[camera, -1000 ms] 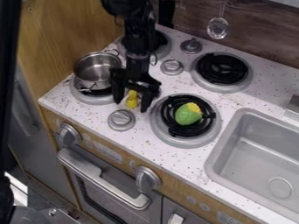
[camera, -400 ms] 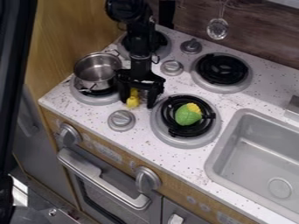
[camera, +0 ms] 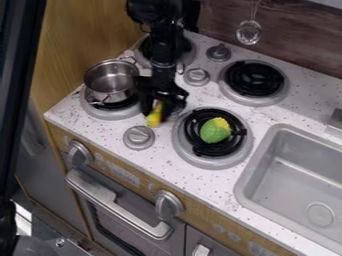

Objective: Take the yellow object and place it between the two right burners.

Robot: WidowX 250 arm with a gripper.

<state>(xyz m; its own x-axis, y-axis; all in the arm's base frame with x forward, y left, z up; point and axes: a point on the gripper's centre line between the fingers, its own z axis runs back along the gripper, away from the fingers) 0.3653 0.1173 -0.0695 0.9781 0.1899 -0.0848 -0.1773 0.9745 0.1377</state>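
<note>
- The grasp seems to be the step in hand: the black end effector (camera: 159, 112) is hanging right at the yellow object (camera: 154, 118), overlapping its upper part
- I cannot tell whether the end effector is clamping on the object or merely surrounding it, as dark, blurred parts are hiding the contact
- The yellow object is leaning slightly, its lower end pointing towards 7 o'clock, where a front knob (camera: 139, 137) is sitting near it; whether it is touching the tabletop (camera: 210, 181) I cannot tell
- A metal pot (camera: 110, 81) is standing at the object's 11 o'clock, on the front left burner (camera: 110, 114), so the arm (camera: 164, 56) is working close beside it
- The goal is lying at about 3 o'clock from the object: the strip between the back right burner (camera: 254, 80), at 2 o'clock, and the front right burner (camera: 212, 137), at 4 o'clock
- The next move is calling for a secure hold first, then a modest lift, then a carry towards 3 o'clock and a gentle lowering into that strip
- A green-and-yellow toy (camera: 215, 131) is resting on the front right burner, so a low carry is risking a knock against it or the burner's raised coil
- That strip is looking narrow, so a careless release is likely leaving the object tipped onto either burner's rim
</note>
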